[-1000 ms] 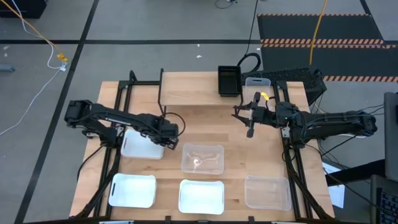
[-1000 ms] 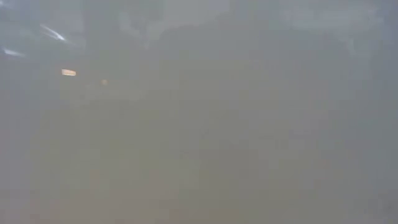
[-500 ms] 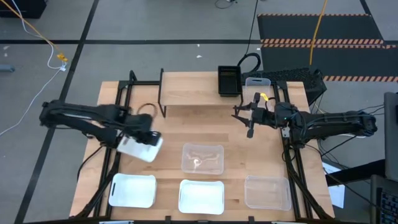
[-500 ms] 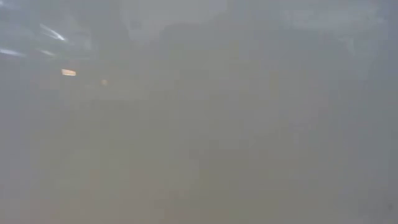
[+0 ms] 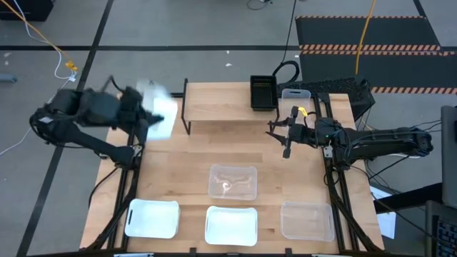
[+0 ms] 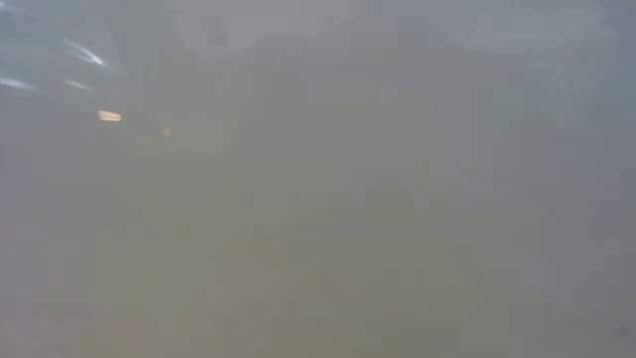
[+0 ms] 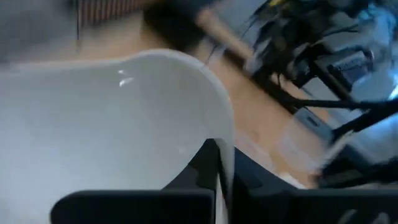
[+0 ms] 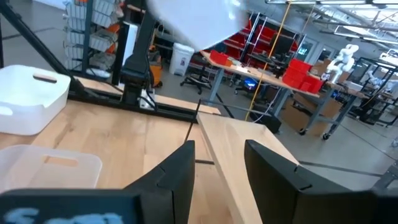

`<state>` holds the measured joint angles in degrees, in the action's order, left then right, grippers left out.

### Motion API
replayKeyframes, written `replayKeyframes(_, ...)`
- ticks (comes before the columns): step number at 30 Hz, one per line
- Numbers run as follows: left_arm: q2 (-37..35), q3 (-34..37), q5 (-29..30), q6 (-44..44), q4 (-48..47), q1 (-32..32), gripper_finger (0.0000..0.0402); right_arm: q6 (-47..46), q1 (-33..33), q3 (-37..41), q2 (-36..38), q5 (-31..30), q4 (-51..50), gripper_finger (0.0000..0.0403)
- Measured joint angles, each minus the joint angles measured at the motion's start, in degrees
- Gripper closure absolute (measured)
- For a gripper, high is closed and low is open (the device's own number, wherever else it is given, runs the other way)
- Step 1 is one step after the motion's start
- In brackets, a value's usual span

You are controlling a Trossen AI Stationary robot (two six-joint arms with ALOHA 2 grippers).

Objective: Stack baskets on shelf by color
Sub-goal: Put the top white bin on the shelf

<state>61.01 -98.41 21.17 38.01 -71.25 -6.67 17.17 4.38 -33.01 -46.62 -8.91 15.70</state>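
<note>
My left gripper [image 5: 145, 114] is shut on a white basket [image 5: 161, 113] and holds it in the air over the table's far left, beside the shelf's left legs. From the right wrist view this basket [image 8: 196, 22] hangs high. The shelf [image 5: 221, 108], a light-wood top on black legs, stands at the far middle. A black basket [image 5: 263, 93] rests on the shelf's right end. My right gripper [image 5: 286, 137] hovers open off the shelf's right end, empty. The low view is fogged out. My left gripper pinches one wall of the white basket at its rim [image 7: 225, 134]. One finger [image 7: 202, 165] is inside the basket and the other outside. The basket is lifted clear of the table and tilted.
A clear basket [image 5: 233, 181] sits mid-table. Two white baskets [image 5: 152, 218] [image 5: 230, 225] and a clear one [image 5: 307, 220] line the near edge. Another pale basket [image 5: 295, 93] lies right of the black one. Bare wood shows between the shelf and the clear basket.
My left gripper has risen from the table's left middle and swung toward the far left edge, turning as it went. The white basket has come up with it, lifted clear of the table and tipped. My right arm has kept still.
</note>
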Motion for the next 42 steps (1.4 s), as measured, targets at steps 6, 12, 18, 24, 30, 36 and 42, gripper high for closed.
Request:
replayKeyframes(6, 7.6, -6.98, 0.18, -35.0, 9.99, 5.03, 0.0388, -1.59, 0.0, 0.0, 0.03, 0.0, 0.59, 0.0271)
replayKeyframes(12, 19.66, -7.11, -5.93, -48.67, 11.69, 12.99, 0.0394, -3.03, 0.0, 0.0, 0.1, 0.0, -1.44, 0.0271)
replayKeyframes(18, 32.97, -7.11, -12.41, -57.5, 13.63, 19.01, 0.0396, -4.52, 0.0, 0.0, 0.21, -0.12, -3.86, 0.0271)
replayKeyframes(24, 40.9, -7.06, -21.67, -59.17, 15.9, 24.5, 0.039, -4.68, 0.0, 0.0, 0.23, -0.24, -5.62, 0.0271)
replayKeyframes(30, 44.25, -7.09, -27.94, -52.8, 15.59, 29.69, 0.0395, -4.09, 0.04, 0.0, 0.23, -2.3, -6.9, 0.0271)
replayKeyframes(36, 44.39, -7.13, -31.3, -53.41, 16.4, 31.15, 0.0384, -3.02, 0.04, 0.02, 0.21, -3.45, -7.45, 0.0271)
replayKeyframes(42, 44.39, -7.13, -31.67, -55.63, 18.97, 29.71, 0.039, -2.99, 0.04, 0.02, 0.21, -3.46, -7.43, 0.0271)
